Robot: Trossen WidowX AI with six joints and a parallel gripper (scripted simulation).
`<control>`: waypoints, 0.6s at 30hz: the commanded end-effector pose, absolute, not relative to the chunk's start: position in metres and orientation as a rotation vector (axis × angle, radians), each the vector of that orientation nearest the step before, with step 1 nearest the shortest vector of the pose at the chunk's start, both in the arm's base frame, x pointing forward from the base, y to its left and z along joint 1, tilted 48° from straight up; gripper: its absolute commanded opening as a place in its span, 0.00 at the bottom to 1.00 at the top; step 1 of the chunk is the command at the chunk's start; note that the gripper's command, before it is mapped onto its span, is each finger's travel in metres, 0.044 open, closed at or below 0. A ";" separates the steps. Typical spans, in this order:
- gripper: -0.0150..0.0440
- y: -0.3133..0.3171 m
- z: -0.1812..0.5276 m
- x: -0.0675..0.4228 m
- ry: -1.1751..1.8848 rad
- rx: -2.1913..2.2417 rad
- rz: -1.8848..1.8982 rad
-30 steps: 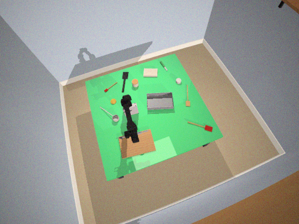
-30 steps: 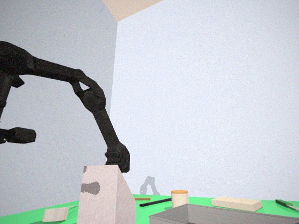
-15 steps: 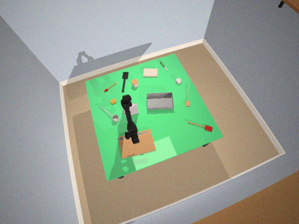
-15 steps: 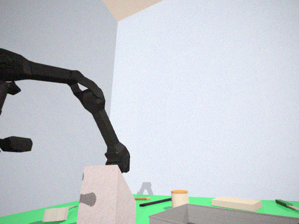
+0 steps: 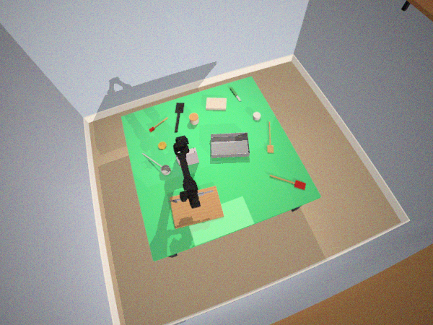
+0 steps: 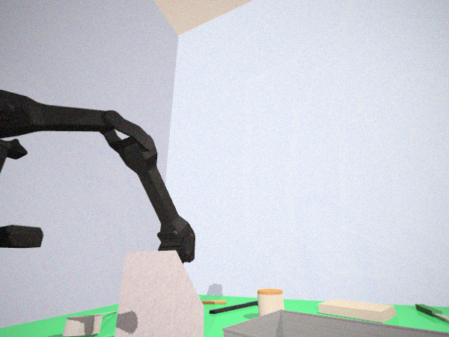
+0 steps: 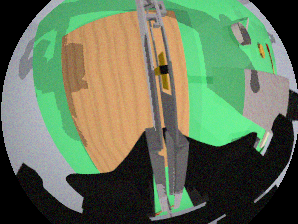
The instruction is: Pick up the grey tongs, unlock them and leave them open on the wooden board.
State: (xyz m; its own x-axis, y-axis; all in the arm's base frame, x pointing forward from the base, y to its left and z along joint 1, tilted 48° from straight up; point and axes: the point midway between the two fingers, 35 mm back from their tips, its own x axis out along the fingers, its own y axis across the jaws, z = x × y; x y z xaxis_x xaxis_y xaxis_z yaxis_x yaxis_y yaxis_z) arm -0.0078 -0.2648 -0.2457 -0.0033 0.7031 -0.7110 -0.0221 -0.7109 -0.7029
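My gripper (image 5: pixel 185 198) (image 7: pixel 154 133) is shut on the grey tongs (image 5: pixel 207 193) (image 7: pixel 152 50) near the middle. The tongs stretch away from the fingers, roughly level, over the far part of the wooden board (image 5: pixel 206 213) (image 7: pixel 107 96). Their two arms lie close together, with a small yellow piece (image 7: pixel 161 78) between them. I cannot tell whether the tongs touch the board. The grey roasting tin (image 5: pixel 229 146) (image 6: pixel 299 326) stands empty to the right of the arm's base. The gripper does not show in the exterior view.
A pale block (image 5: pixel 193 159) (image 6: pixel 157 296) stands at the arm's base. A ladle (image 5: pixel 164 169), red spatula (image 5: pixel 297 184), wooden spatula (image 5: pixel 270 144), black spatula (image 5: pixel 178 112), lidded cup (image 5: pixel 194 118) (image 6: pixel 270 301) and cream block (image 5: pixel 216 104) (image 6: pixel 355 308) lie around the green table.
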 end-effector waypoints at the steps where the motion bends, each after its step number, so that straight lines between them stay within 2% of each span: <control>1: 0.00 -0.263 -0.249 -0.007 -0.693 -1.762 1.773; 18: 0.00 -0.243 -0.268 -0.007 -0.684 -1.770 1.781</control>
